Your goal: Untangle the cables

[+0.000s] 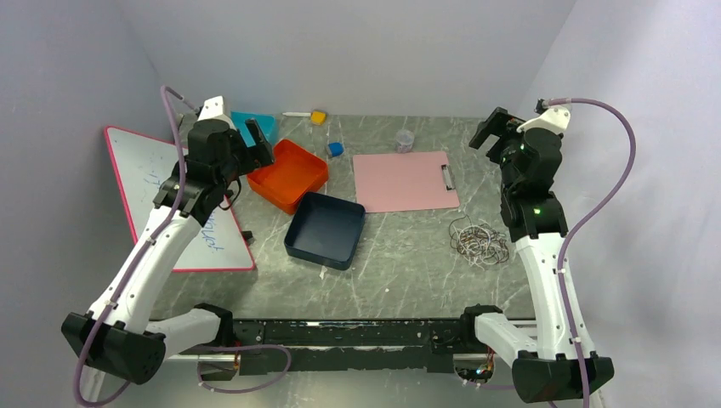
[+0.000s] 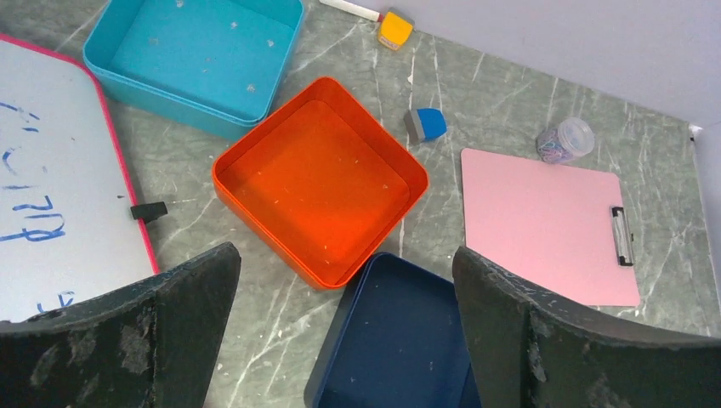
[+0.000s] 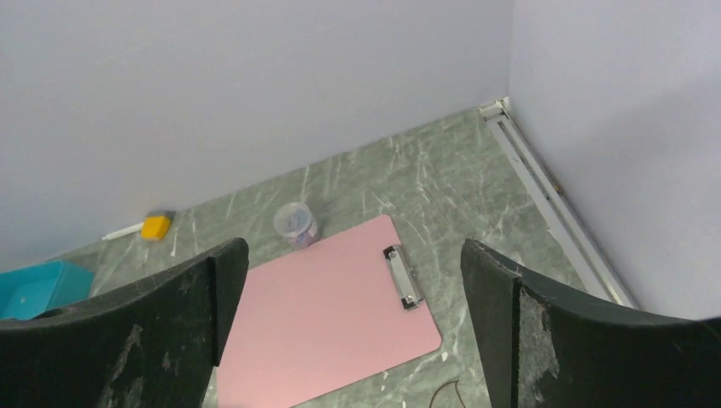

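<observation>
A grey marbled bench point(image 1: 400, 276) is shown from above, with two white robot arms raised over its left and right sides. A small tangle of thin white and dark cables point(image 1: 479, 242) lies on the bench beside the right arm's lower links, just in front of a flat pink plastic clipboard point(image 1: 404, 180). Nothing touches it. Only a sliver of one dark loop is caught at the bottom edge of the right wrist view.

The left tool point(image 1: 258, 144) is held high above a square orange plastic tray point(image 1: 289, 174), its jaws spread wide apart and empty. The right tool point(image 1: 491, 129) is likewise lifted, jaws wide apart, aimed toward the far corner beyond the clipboard, with nothing gripped. Both tools appear to be held clear of the work, so untangling is judged not yet begun.

A square dark blue tray point(image 1: 326, 229) sits mid-bench, well apart from the cables. The right arm, being nearer the tangle, is judged better placed for a first reach.
</observation>
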